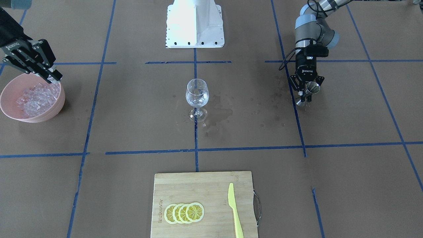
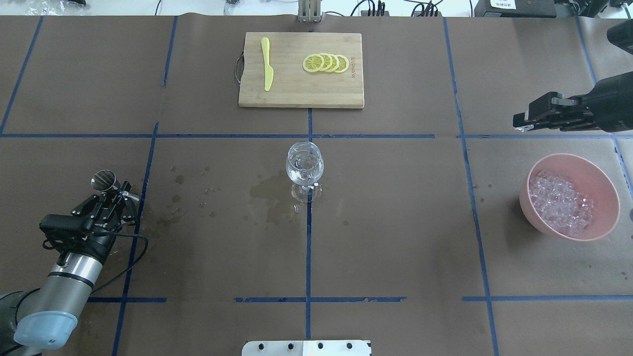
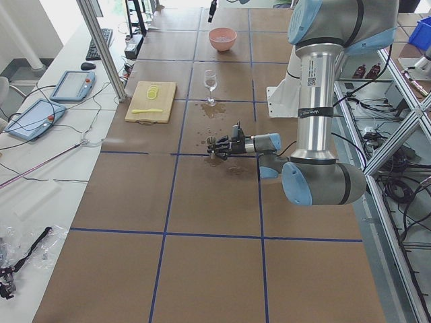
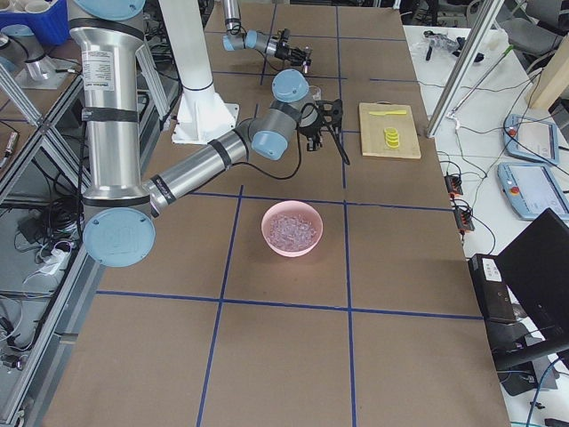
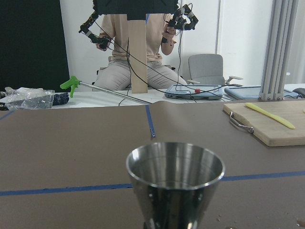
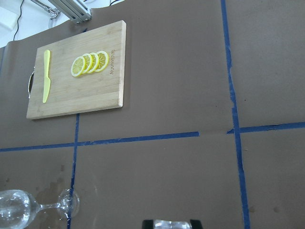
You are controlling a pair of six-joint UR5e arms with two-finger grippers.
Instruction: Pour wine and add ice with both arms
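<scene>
Only the wrist and the right gripper [image 2: 519, 123] appear in the overhead view. The rest of that arm is cut off at the frame's right edge. The right wrist view catches just the fingertips [image 6: 148, 224] at its bottom edge. The left wrist view shows none of the left gripper's [image 1: 305, 96] fingers, and the base of the jigger [image 5: 175, 183] is cropped there. Whether the jigger contains liquid cannot be determined.

The wine [image 1: 197, 97] sits in the bowl of the stemmed glass [image 2: 305, 165] at table centre and is hard to separate from the clear glass wall.

Left gripper: jaws closed on the jigger's waist, at 9 o'clock from the glass in the overhead view. Wet patches [image 2: 269, 195] darken the paper between them.

Right gripper: jaws nearly together, pinching a small clear ice cube [image 6: 167, 224]. It is raised, apart from the pink bowl [image 2: 604, 198], at 11 o'clock from it.

The ice [image 2: 559, 202] lies heaped in that bowl, at 3 o'clock from the glass. The cutting board [image 2: 296, 94] lies at 12 o'clock.
</scene>
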